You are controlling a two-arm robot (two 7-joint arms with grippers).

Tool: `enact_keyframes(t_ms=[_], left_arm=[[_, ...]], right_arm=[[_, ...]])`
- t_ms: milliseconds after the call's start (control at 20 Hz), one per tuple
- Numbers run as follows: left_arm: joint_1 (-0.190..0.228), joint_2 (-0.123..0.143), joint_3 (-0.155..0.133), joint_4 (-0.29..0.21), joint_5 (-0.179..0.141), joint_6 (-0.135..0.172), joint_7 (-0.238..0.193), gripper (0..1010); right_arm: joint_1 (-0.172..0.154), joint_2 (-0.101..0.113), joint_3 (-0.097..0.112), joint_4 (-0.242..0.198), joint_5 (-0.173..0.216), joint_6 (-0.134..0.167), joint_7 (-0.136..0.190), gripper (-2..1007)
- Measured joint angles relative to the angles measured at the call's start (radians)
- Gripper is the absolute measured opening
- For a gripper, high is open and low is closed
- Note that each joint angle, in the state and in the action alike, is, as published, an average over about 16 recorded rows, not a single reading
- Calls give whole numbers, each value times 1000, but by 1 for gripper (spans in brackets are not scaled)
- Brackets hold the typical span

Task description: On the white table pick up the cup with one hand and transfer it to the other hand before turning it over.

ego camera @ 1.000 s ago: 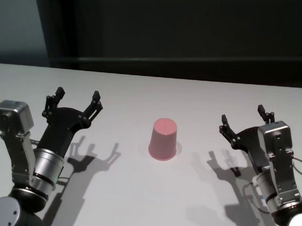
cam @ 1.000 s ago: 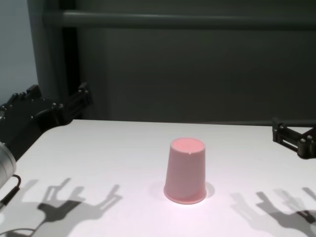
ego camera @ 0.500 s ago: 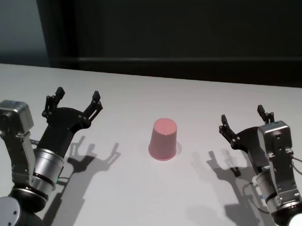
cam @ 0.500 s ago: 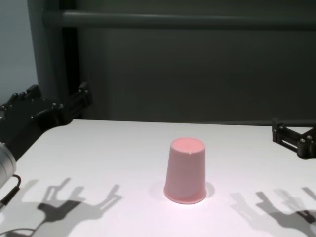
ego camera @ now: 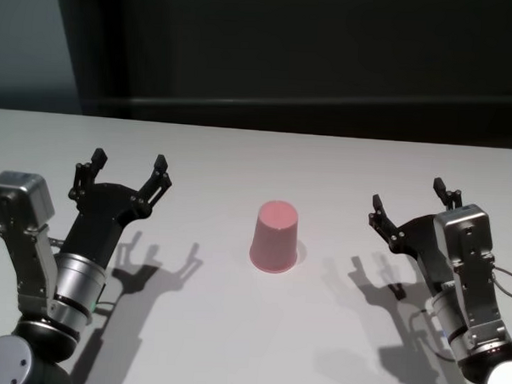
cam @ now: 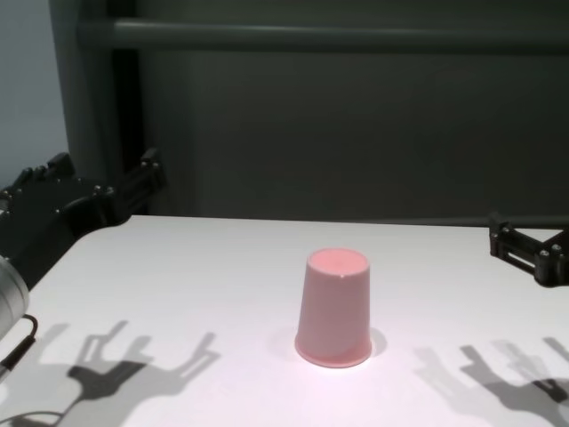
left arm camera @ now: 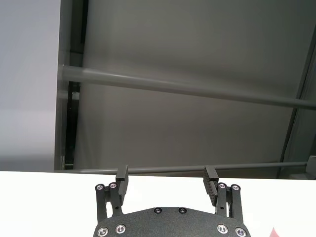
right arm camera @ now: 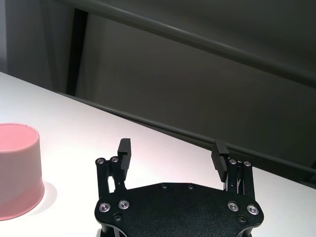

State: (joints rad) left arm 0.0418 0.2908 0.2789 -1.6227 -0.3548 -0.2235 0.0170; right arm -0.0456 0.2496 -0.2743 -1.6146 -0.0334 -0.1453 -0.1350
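The pink cup (ego camera: 274, 236) stands upside down, rim down, in the middle of the white table (ego camera: 232, 344). It also shows in the chest view (cam: 334, 307) and at the edge of the right wrist view (right arm camera: 17, 168). My left gripper (ego camera: 128, 165) is open and empty above the table, well to the left of the cup; the left wrist view (left arm camera: 166, 175) shows its prongs spread. My right gripper (ego camera: 409, 197) is open and empty, well to the right of the cup, prongs spread in the right wrist view (right arm camera: 172, 148). Neither touches the cup.
A dark wall with a horizontal rail (cam: 320, 36) runs behind the table's far edge (ego camera: 267, 129). The grippers cast shadows (ego camera: 155, 268) on the tabletop beside each arm. Nothing else lies on the table.
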Motion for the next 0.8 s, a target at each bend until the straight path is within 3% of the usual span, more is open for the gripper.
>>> enact_keyframes(t_ms=[800], left_arm=[[0, 0, 0, 0, 0, 0, 0, 1003]], right_arm=[[1, 0, 0, 0, 1, 0, 0, 1002]])
